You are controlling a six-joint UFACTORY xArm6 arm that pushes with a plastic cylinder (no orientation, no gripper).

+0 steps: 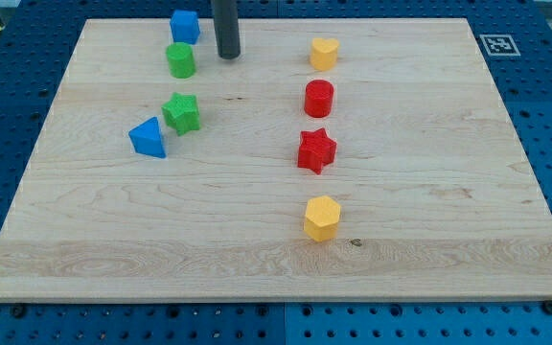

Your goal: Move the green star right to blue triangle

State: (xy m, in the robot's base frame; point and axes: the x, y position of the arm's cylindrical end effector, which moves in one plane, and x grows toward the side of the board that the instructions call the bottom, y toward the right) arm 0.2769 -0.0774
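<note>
The green star [182, 112] lies on the wooden board [429, 192] at the view's left, touching or almost touching the blue triangle [148, 137], which sits just below and to its left. My tip [227, 56] rests near the view's top, above and to the right of the green star, apart from it. The tip stands to the right of a green cylinder [181, 59] and a blue cube [185, 26].
A column of blocks runs down the middle right: a yellow block [324, 54], a red cylinder [319, 98], a red star [316, 150] and a yellow hexagon [322, 218]. A marker tag [498, 44] sits at the top right corner.
</note>
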